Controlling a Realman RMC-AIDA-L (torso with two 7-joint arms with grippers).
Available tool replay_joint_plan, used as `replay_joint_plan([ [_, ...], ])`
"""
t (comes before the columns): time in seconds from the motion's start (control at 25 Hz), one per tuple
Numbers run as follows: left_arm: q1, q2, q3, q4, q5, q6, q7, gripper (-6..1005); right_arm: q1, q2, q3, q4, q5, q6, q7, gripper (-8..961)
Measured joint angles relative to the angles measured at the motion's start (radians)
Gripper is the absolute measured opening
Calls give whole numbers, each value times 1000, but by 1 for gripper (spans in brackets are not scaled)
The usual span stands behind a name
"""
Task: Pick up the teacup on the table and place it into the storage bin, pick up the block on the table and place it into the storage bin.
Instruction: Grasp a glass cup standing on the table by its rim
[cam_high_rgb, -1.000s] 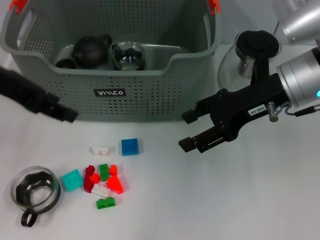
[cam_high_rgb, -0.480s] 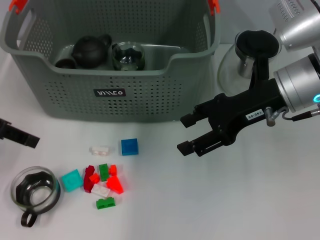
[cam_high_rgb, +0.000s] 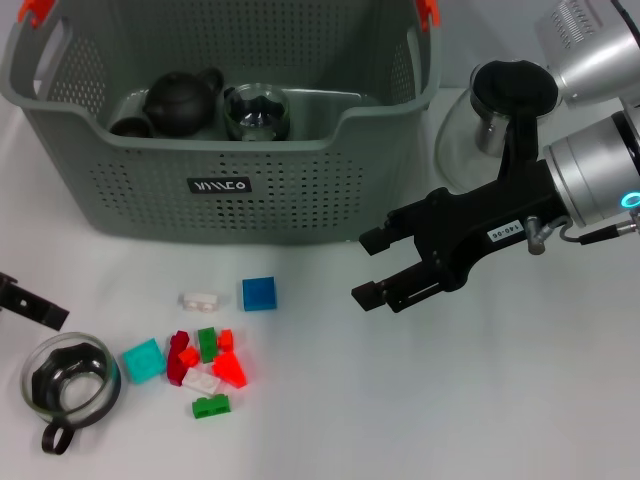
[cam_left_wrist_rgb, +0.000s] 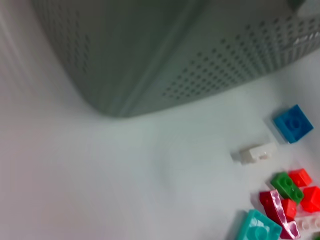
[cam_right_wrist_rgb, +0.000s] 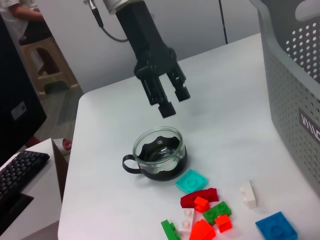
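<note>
Since a second ago my left gripper (cam_right_wrist_rgb: 167, 100) has pulled back from in front of the storage bin (cam_high_rgb: 300, 190) and dropped toward the near left corner of the table (cam_high_rgb: 480, 400). It now hangs just above and slightly behind the teacup (cam_high_rgb: 70, 385), which sits below its tips. From the right wrist view its fingers are a little apart, with nothing between them, pointing down at the cup's rim. I read that as lining up for the first pick, not yet a grasp.

My right gripper (cam_high_rgb: 372, 265) has barely shifted. It hovers in front of the bin's right corner, jaws apart and empty, waiting its turn.

Relative to the left gripper, the loose blocks lie off to its right: the teal block (cam_high_rgb: 144, 359) is closest, beside the cup, then the red, green and white cluster (cam_high_rgb: 207, 365), with the blue block (cam_high_rgb: 260, 293) and a small white block (cam_high_rgb: 200, 299) farther on toward the bin. The blue one lies nearer my right gripper than my left.

Inside the bin I see a dark teapot (cam_high_rgb: 180, 97) and a glass cup (cam_high_rgb: 257, 112). Nothing from the table looks lifted, so both placements remain. Next I would judge the left gripper needs to descend onto the cup's rim and close.
</note>
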Motion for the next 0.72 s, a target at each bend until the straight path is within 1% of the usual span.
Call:
replay_joint_plan([
  [0.32,1,-5,7,78,12,-58,76,826,0,1,-1,10,0,12,-2,824],
  [0.44,2,-1,7,114,15,-86,98,833,-2,1,-1,13,0,12,-2,824],
  [0.56,3,1,6,128,15,-93,109,842,-3,1,-1,18,0,13,-2,824],
  [0.72,5,-4,12,127,15,-84,118,841,-3,1,0,19,0,15,-2,824],
])
